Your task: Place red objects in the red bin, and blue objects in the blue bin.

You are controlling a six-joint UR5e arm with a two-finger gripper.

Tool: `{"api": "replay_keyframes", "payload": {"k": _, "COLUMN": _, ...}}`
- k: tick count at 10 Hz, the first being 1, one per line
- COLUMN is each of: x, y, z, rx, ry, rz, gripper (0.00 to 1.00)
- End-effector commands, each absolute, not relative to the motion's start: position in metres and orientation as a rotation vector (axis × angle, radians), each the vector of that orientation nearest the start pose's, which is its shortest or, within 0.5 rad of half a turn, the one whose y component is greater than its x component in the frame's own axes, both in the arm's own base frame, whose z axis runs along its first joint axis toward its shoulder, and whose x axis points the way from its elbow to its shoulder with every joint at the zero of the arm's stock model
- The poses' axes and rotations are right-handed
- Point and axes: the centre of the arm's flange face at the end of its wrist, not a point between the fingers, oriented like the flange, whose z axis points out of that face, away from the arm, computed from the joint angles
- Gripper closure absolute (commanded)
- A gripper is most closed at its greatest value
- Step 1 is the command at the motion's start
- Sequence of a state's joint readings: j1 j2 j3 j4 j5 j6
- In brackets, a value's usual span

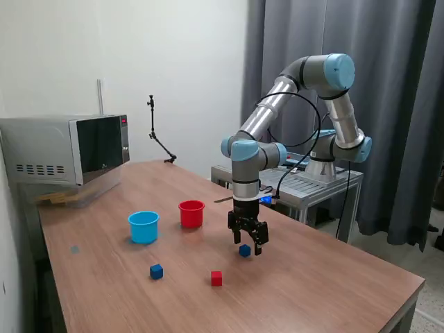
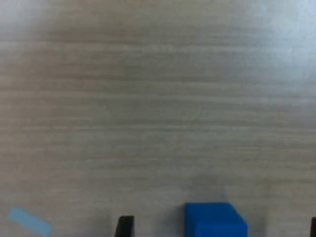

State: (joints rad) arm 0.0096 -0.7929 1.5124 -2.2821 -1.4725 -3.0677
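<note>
My gripper [image 1: 248,244] hangs just above the table, open, straddling a dark blue cube [image 1: 245,250]. In the wrist view this blue cube [image 2: 215,220] sits between the fingertips [image 2: 125,227], with a gap beside it, and the gripper [image 2: 219,228] touches nothing. A second blue cube [image 1: 156,271] and a red cube [image 1: 216,278] lie nearer the table's front edge. The red bin [image 1: 191,214] and the blue bin [image 1: 143,227] stand upright behind them, towards the exterior view's left. I cannot see inside either bin.
A microwave [image 1: 66,149] stands at the back on the exterior view's left. A thin black stand [image 1: 157,135] rises behind the wooden table [image 1: 312,277]. A metal cart [image 1: 305,182] holds the arm's base. A pale blue strip [image 2: 28,220] lies on the wood.
</note>
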Motion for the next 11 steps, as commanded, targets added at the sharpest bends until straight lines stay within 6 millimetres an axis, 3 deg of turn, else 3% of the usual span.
{"api": "replay_keyframes", "payload": {"k": 1, "x": -0.6993, "y": -0.1431, "z": 0.112, "rx": -2.209, "ry": 2.336, "rz": -0.103, "gripper": 0.0}}
{"api": "replay_keyframes", "payload": {"k": 8, "x": -0.7006, "y": -0.1423, "z": 0.1045, "rx": -2.211, "ry": 2.326, "rz": -0.118, "gripper": 0.0}}
{"api": "replay_keyframes", "payload": {"k": 9, "x": -0.7002, "y": -0.1421, "z": 0.104, "rx": -2.21, "ry": 2.325, "rz": -0.116, "gripper": 1.0}}
{"api": "replay_keyframes", "payload": {"k": 11, "x": -0.7008, "y": -0.1421, "z": 0.1046, "rx": -2.211, "ry": 2.326, "rz": -0.114, "gripper": 1.0}}
